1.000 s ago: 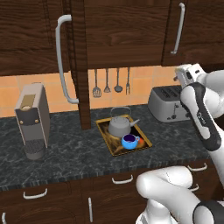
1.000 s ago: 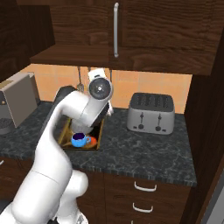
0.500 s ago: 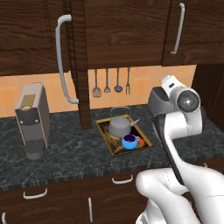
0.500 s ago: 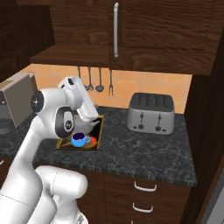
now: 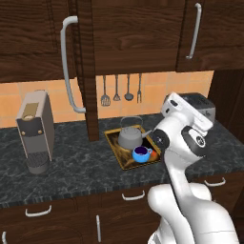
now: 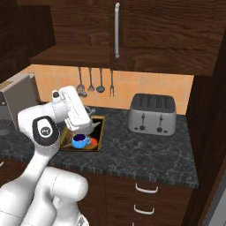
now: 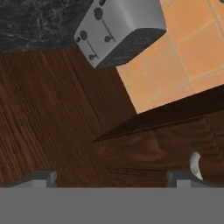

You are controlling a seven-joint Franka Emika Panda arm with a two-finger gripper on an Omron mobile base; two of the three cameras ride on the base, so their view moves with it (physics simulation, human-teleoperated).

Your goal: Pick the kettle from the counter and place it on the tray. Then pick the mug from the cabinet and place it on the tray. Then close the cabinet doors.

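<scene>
Two items already sit on the tray [image 5: 125, 164]: the kettle [image 5: 130, 137] and, just in front of it, the blue mug [image 5: 141, 154]. In my judgement the step in hand is closing the cabinet doors.

Working left to right in the left base view: a coffee machine [image 5: 35, 131] stands on the counter [image 5: 71, 171]. Next, one cabinet door [image 5: 86, 66] stands swung out, seen nearly edge-on, its long pale handle [image 5: 68, 62] facing left. The tray lies just to the right of that door's lower edge. A toaster [image 6: 152, 114] sits further right, well apart from the tray.

The gripper [image 7: 111, 177] has its jaws spread wide with nothing between them. In the hand view it faces wood panelling, the toaster and orange wall tile, not the open door.

Recommendation: bring the hand round to the outer face of the open door, near its free edge, and push along the hinge arc. Keep the arm above the kettle's wire handle throughout.
</scene>
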